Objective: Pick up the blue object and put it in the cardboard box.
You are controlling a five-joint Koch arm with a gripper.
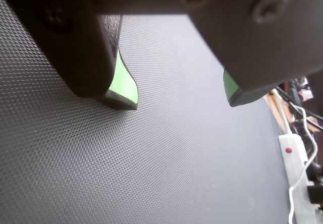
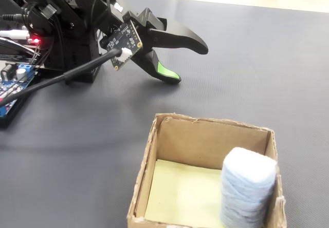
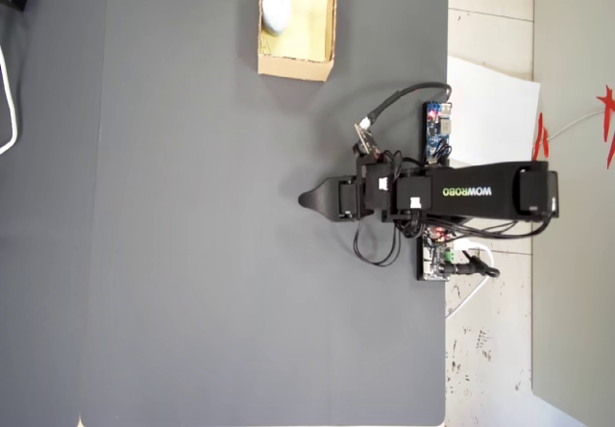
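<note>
A dark textured mat (image 3: 192, 254) covers the table. The cardboard box (image 2: 149, 161) sits on it, and the blue object (image 2: 248, 189) already stands upright inside, against one wall. Well away from the box, the gripper (image 2: 187, 63) rests low with jaws apart and empty; little can go wrong unless the arm swings back and knocks the box.

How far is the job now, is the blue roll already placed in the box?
It looks done. The blue roll stands upright inside the box, in a corner against its wall, as the overhead view also shows. Nothing is in hand: the gripper is open and empty, low over the mat, away from the box. Nothing appears left, except perhaps parking the arm.
</note>
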